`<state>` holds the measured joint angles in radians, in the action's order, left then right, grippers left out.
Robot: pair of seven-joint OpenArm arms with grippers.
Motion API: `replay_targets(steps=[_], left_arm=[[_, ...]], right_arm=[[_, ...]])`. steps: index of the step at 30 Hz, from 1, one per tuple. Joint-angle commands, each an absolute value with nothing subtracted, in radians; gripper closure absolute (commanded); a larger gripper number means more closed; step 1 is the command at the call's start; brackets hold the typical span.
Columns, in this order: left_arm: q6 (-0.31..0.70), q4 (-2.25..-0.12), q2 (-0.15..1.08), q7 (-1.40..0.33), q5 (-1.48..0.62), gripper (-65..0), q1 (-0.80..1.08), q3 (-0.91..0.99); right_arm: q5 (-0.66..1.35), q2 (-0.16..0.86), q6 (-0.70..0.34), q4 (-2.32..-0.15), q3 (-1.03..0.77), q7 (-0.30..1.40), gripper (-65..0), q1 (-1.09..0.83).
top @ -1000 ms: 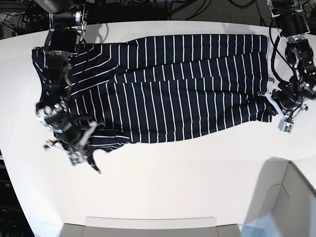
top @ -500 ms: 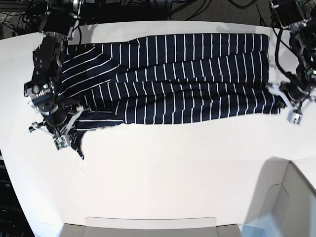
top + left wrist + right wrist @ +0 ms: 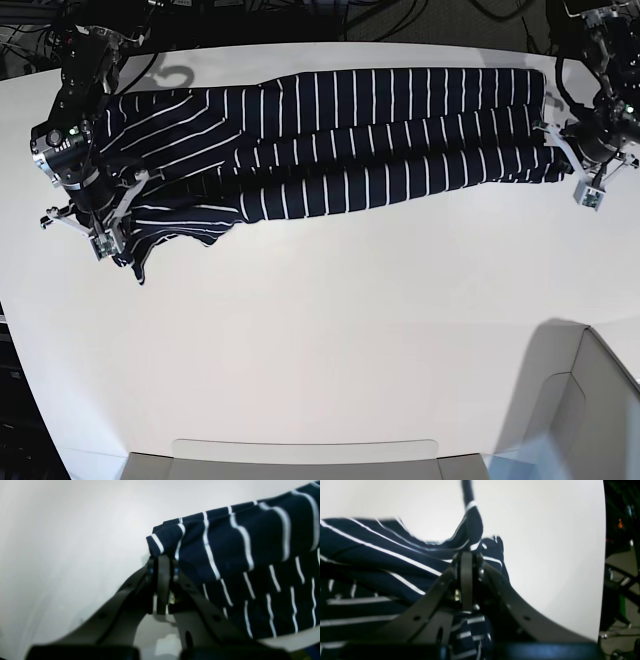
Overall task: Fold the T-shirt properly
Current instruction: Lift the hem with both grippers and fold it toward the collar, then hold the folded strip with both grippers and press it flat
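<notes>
Striped T-shirt [image 3: 330, 140] lies bunched lengthwise; my left gripper [image 3: 572, 165] at 3 o'clock and right gripper [image 3: 118, 228] at 9 clamp its ends.

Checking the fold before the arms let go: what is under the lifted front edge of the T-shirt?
More of the T-shirt, layered on the white table. Anything beneath that cloth is covered.

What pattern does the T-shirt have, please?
Dark navy T-shirt with thin white stripes, clearest in the base view.

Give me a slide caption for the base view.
Both grippers, left and right, pinch the striped T-shirt lengthwise.
</notes>
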<state>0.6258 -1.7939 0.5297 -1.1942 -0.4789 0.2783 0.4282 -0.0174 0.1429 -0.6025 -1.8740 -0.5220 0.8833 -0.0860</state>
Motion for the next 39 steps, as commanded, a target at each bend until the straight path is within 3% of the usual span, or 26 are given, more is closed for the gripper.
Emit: replay_targets(steps=[1,21,28,39], left_arm=[[0.624,-1.811,0.549,-1.182,-0.479,0.0,0.282,0.438],[0.624,-1.877,0.515,-1.185,-0.476,0.0,0.397,0.443],[0.627,-1.883,0.498,-1.28,-0.481,0.0,0.392,0.532],[0.621,-1.886,0.492,-1.287,-0.476,0.0,0.401,0.437]], right_arm=[[-0.013,0.157,-0.613,-1.896,-0.532,0.865,0.0,-0.084],[-0.015,0.163,-0.633,-1.977,-0.532,0.865,0.0,-0.237],[-0.015,0.186,-0.633,-1.98,-0.532,0.865,0.0,-0.263],[-0.015,0.211,-0.633,-1.985,-0.527,0.86,0.0,-0.351]])
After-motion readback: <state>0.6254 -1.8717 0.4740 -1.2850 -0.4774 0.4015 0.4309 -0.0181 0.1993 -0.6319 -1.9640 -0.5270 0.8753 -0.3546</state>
